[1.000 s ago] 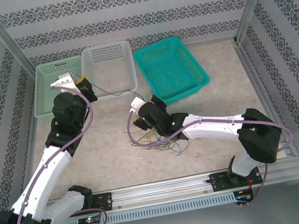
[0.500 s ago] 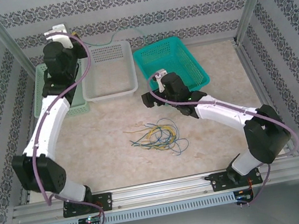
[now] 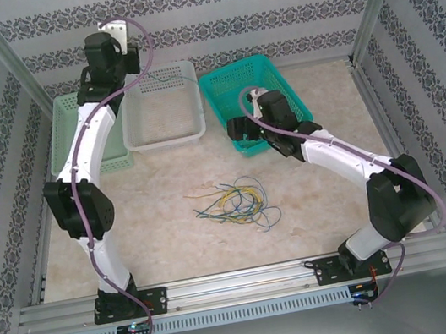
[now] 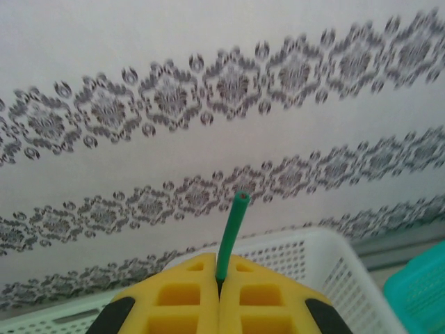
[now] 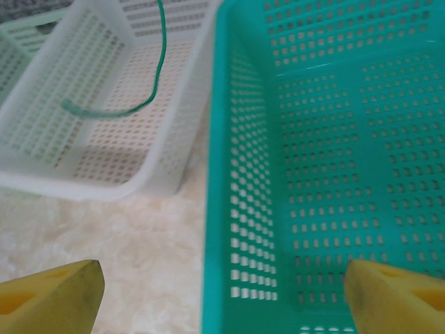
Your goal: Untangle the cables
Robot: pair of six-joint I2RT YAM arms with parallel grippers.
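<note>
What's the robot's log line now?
left gripper: shut on green cable trailing over white basket | right gripper: open, over teal basket | other cables: tangled on table

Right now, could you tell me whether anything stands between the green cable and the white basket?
Nothing visible does. The left fingers are shut on the green cable above the white basket, and the cable's loose end is still in the air by the basket's right rim.

Top camera overlooks the whole table (image 3: 151, 198) from the near side. Left wrist faces the far wall (image 4: 208, 149), right wrist closely overlooks the teal basket (image 5: 334, 139); all share the white basket (image 3: 163, 115).
</note>
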